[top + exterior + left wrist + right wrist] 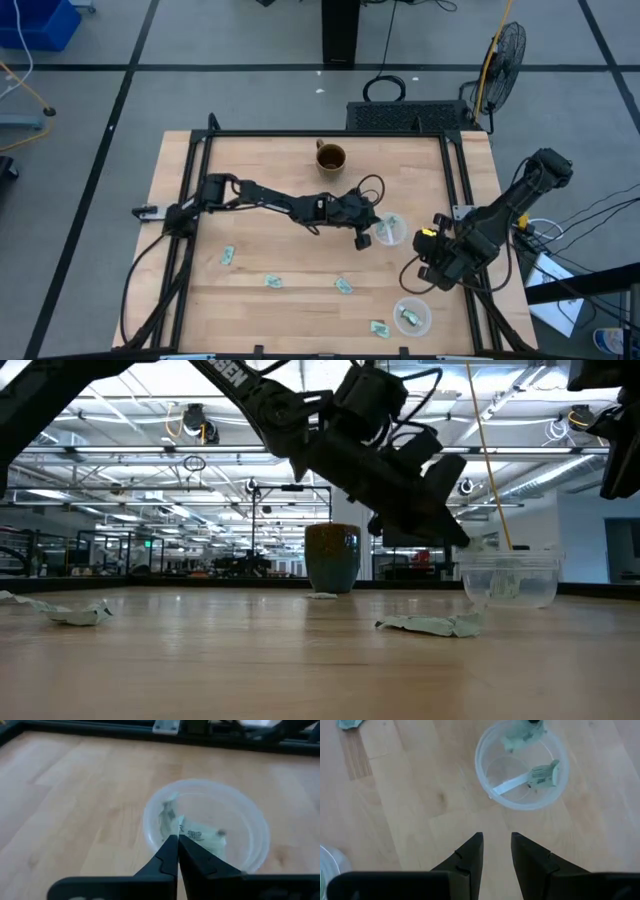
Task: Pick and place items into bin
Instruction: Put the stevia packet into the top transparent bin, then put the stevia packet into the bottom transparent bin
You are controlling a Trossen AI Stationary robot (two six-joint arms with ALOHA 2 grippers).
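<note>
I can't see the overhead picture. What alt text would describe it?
From above, the left claw reaches across a wooden table to a clear plastic cup, while the right claw waits near the same cup. Pale green wrapped pieces lie scattered, and a brown mug stands behind.

The wooden table [260, 190] carries a brown mug [331, 157], two clear cups [389, 229] — and scattered green-teal wrapped pieces [273, 282].

The tabletop [290, 300] is pale blond wood with a faint plank grain, framed in black rails. The wrapped pieces [272, 282] are pale green-teal, shiny (one in the near clear cup [522, 764] shows a white strip). Both cups are colourless, see-through plastic. The mug [331, 157] is brown. Both arms are black; the right gripper [425, 262] carries a yellow patch.
</note>
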